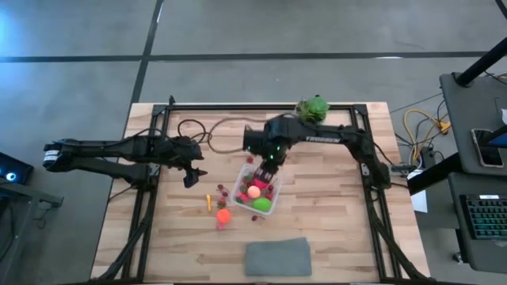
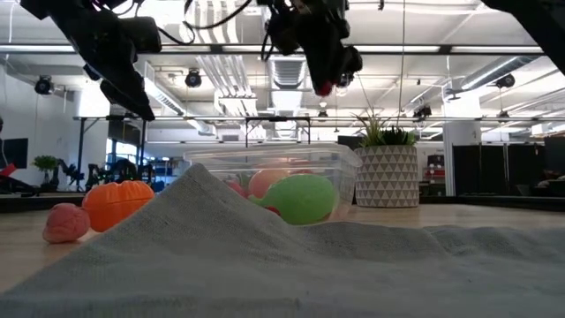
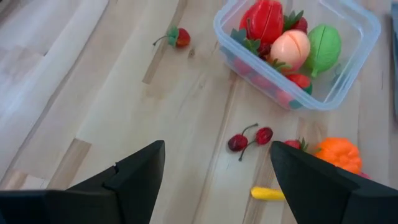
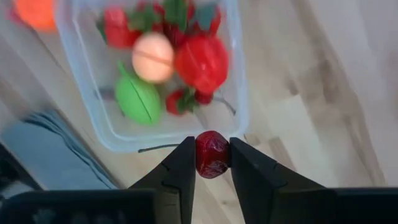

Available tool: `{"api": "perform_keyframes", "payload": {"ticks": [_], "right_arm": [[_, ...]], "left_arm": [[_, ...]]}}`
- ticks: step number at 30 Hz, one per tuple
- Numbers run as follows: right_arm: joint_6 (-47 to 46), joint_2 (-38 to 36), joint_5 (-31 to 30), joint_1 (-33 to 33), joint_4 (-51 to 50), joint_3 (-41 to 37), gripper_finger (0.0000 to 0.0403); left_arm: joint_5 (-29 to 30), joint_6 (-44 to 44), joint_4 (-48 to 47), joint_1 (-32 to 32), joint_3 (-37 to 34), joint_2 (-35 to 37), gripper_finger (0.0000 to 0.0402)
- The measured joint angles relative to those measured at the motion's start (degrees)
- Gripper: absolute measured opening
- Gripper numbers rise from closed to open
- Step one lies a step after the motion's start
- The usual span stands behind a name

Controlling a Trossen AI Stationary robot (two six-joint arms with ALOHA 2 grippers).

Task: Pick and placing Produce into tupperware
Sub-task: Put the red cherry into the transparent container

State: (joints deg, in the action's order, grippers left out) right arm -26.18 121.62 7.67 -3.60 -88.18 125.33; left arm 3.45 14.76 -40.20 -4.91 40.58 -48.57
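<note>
The clear tupperware tub (image 1: 272,207) (image 4: 81,74) sits mid-table with red, peach and green pieces inside. My right gripper (image 1: 267,163) (image 4: 212,158) hangs above the tub's far edge, shut on a small dark red berry (image 4: 212,154) (image 2: 325,88). My left gripper (image 1: 191,177) (image 3: 214,180) hovers open, left of the tub, above bare wood. Loose produce lies on the table: a cherry pair (image 3: 249,138), a strawberry (image 3: 179,37), an orange pumpkin (image 3: 339,154) (image 2: 119,201), a yellow piece (image 3: 267,194) and a pink berry (image 2: 66,221). My right gripper pinches the dark red berry (image 4: 212,155) between its two fingertips (image 4: 185,163), coming from above and pointing down. The berry is lifted clear, well above the tub's rim (image 2: 265,152) in the low view.
A grey cloth (image 1: 277,257) lies bunched at the near edge, filling the low view's foreground. A leafy plant in a white patterned pot (image 1: 313,108) (image 2: 388,172) stands at the far edge. Black frame rails (image 1: 238,105) border the table. Bare wood lies right of the tub.
</note>
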Motion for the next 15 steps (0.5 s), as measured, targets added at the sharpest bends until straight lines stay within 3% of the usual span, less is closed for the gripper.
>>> {"api": "perform_keyframes", "payload": {"ticks": [9, 15], "right_arm": [[2.5, 0.3, -0.2, 4.4, 7.9, -9.7, 0.0088], [3.7, 0.1, -0.3, 5.6, 12.6, -14.0, 0.0119]], "left_arm": [[-0.1, -0.3, 0.3, 0.0, 0.0, -3.7, 0.0278], [-0.1, -0.1, 0.2, 0.0, 0.0, -5.2, 0.0278]]}}
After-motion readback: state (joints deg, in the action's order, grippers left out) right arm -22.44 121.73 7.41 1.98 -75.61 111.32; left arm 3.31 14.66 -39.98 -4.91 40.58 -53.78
